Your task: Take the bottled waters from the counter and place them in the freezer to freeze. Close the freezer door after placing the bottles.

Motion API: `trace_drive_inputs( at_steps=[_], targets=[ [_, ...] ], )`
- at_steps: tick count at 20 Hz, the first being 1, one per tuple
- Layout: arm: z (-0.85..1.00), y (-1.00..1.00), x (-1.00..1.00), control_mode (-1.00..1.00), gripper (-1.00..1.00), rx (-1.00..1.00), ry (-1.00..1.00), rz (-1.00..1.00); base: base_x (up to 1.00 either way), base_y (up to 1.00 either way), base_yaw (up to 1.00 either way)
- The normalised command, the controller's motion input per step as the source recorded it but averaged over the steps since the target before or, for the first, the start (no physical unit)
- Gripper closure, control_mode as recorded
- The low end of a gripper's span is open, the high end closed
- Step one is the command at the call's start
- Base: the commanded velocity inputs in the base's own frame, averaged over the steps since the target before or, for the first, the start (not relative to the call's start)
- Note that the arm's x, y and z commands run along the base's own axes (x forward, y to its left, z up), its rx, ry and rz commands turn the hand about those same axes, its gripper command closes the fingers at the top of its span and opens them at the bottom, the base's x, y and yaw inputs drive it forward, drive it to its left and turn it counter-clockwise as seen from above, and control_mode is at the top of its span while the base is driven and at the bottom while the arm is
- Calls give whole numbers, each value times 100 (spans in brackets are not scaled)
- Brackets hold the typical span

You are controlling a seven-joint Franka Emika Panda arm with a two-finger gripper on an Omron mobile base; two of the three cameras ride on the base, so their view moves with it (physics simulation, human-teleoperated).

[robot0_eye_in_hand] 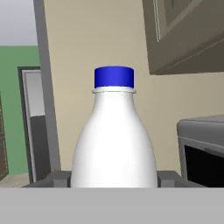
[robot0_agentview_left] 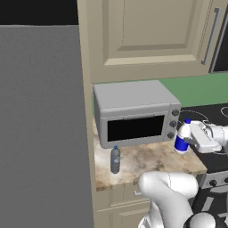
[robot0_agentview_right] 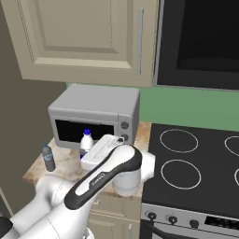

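Note:
My gripper (robot0_agentview_left: 184,138) is shut on the white bottled water (robot0_agentview_left: 181,139) with a blue label and blue cap, at the right end of the counter (robot0_agentview_left: 147,162) beside the stovetop. In the hand view this bottle (robot0_eye_in_hand: 113,135) stands upright between my fingertips (robot0_eye_in_hand: 59,178). From the right it shows (robot0_agentview_right: 86,141) just beyond my hand (robot0_agentview_right: 93,154). The translucent grey bottled water (robot0_agentview_left: 115,159) stands upright near the counter's front left, also (robot0_agentview_right: 47,158). A tall grey fridge face (robot0_agentview_left: 40,129) rises left of the counter; I cannot tell the freezer door on it.
A grey toaster oven (robot0_agentview_left: 136,116) sits at the back of the counter, close behind both bottles. Cream wall cabinets (robot0_agentview_left: 147,35) hang above. The black stovetop (robot0_agentview_right: 196,158) with ring burners lies to the right. My own arm (robot0_agentview_right: 107,172) reaches across the counter's front.

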Motion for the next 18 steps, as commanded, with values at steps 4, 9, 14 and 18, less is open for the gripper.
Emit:
trace_drive_inputs(
  at_steps=[4, 9, 14, 18],
  targets=[
    [60, 15, -68, -100, 100, -1, 5, -2, 0, 0, 0],
    [61, 9, -65, -100, 100, -3, 0, 0, 0, 0, 0],
    [49, 8, -51, -100, 100, -12, -10, 1, 0, 0, 0],
    [44, 9, -39, -100, 100, -17, -4, 0, 0, 0, 0]
  ],
)
